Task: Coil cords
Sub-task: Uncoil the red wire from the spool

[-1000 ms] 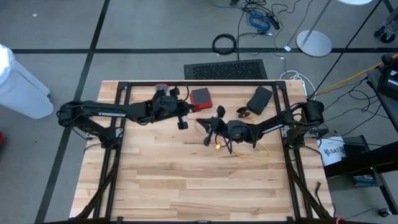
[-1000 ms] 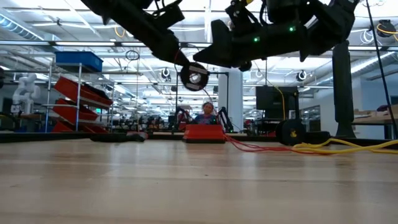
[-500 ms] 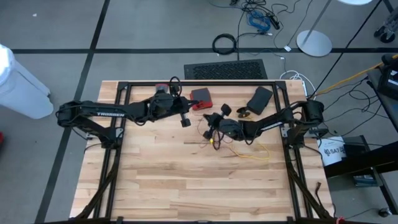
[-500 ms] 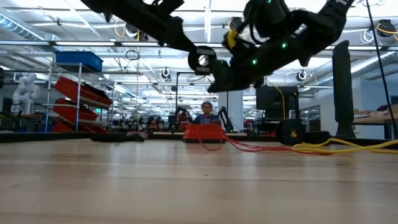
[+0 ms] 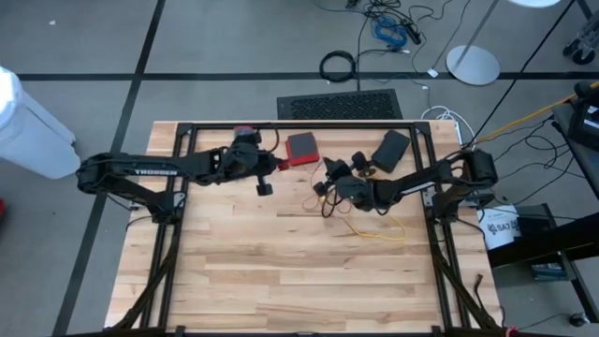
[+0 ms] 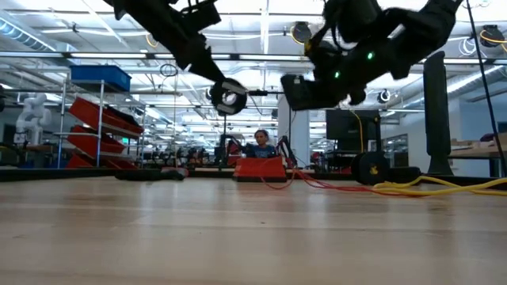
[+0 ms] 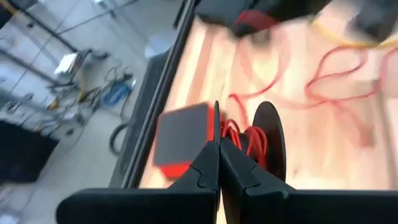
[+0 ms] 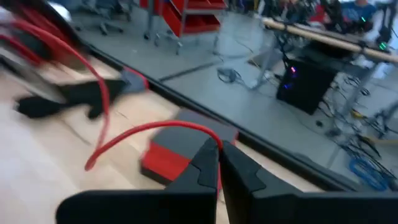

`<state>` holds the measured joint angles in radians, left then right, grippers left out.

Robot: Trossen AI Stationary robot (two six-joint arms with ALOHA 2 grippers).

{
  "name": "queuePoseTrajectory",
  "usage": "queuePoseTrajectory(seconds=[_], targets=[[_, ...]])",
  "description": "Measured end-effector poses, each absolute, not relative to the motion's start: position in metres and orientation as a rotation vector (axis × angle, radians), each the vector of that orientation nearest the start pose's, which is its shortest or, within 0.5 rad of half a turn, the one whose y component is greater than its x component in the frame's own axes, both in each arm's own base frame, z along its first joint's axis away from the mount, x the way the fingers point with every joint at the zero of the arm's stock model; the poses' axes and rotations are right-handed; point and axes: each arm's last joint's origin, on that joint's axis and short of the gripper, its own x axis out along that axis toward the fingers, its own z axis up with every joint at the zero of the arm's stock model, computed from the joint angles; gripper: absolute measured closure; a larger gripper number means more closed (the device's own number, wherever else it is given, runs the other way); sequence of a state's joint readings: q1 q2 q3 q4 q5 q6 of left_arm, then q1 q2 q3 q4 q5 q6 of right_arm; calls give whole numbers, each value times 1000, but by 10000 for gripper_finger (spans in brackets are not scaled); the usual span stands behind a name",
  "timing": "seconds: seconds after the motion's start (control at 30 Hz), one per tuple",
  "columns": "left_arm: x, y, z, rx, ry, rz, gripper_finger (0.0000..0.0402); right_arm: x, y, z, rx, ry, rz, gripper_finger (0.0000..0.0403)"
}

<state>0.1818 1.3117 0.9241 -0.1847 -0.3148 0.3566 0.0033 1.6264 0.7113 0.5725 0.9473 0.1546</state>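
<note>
Down low at the frame's middle right, the yellow cord (image 5: 388, 229) is lying loose on the tabletop (image 5: 281, 281). Higher up, the right claw (image 5: 328, 190) is pinching the red cord (image 8: 124, 134) and the left claw is holding a black spool wound with it, likely pulling loops together.

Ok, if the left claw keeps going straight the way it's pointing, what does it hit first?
Probably the red-and-black box: the shut left claw holds a black spool of red cord and points at that box near the table's edge. Depth is hard to judge.
</note>
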Motion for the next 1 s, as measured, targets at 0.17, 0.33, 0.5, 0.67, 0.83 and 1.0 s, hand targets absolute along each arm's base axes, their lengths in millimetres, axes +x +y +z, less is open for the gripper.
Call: queuePoseTrajectory(seconds=[0.17, 0.33, 0.5, 0.67, 0.83, 1.0], targets=[[274, 64, 270, 437, 689, 454, 401, 312, 5, 201, -102, 175, -841, 403], [277, 69, 276, 433, 625, 500, 401, 313, 34, 216, -178, 88, -613, 403], [282, 70, 288, 400, 481, 541, 401, 313, 46, 218, -198, 62, -473, 403], [286, 71, 299, 383, 351, 551, 401, 314, 48, 216, -200, 69, -436, 403], [288, 71, 305, 376, 275, 566, 401, 315, 49, 216, -196, 67, -388, 403], [289, 70, 310, 327, 201, 526, 401, 314, 41, 207, -177, 149, -458, 403]])
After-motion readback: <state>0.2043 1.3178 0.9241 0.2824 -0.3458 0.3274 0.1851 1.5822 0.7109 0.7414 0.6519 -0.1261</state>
